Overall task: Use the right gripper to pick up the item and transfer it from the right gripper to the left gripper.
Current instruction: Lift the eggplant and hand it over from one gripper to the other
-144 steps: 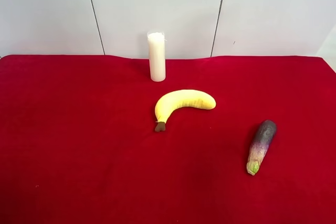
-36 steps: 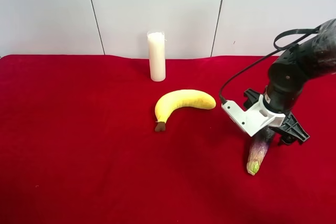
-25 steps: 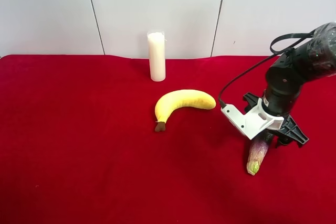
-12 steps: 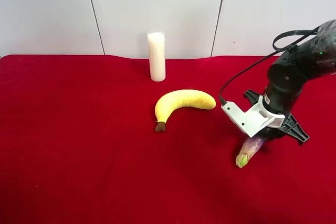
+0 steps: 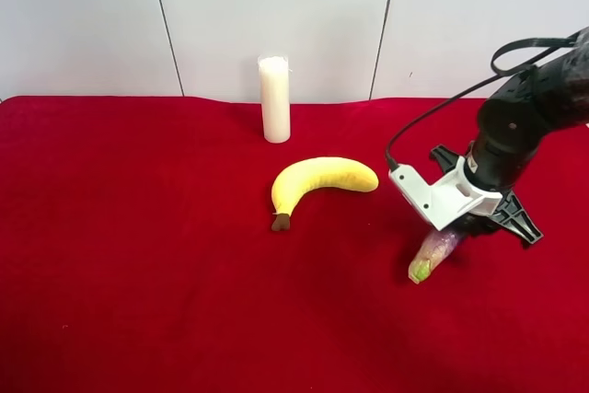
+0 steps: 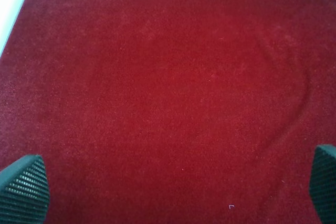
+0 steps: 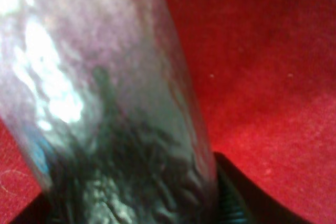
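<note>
The item, a slim eggplant (image 5: 431,253), is held tilted in the right gripper (image 5: 463,230), its green stem tip pointing down and to the exterior high view's left, close to the red cloth. That gripper, with a white housing (image 5: 433,200), is shut on the eggplant's dark end. In the right wrist view the glossy purple eggplant (image 7: 105,103) fills most of the picture between the dark fingers (image 7: 236,200). The left gripper (image 6: 173,184) is out of the exterior high view. Its own wrist view shows it open over bare cloth, with a finger (image 6: 21,187) at each lower corner.
A yellow banana (image 5: 317,181) lies mid-table, to the left of the held eggplant in the exterior high view. A white pillar candle (image 5: 274,98) stands upright at the back edge. Red cloth (image 5: 138,255) covers the whole table, with a white wall behind it.
The right gripper has shut on the eggplant. The eggplant's green tip has swung to the exterior high view's left.
</note>
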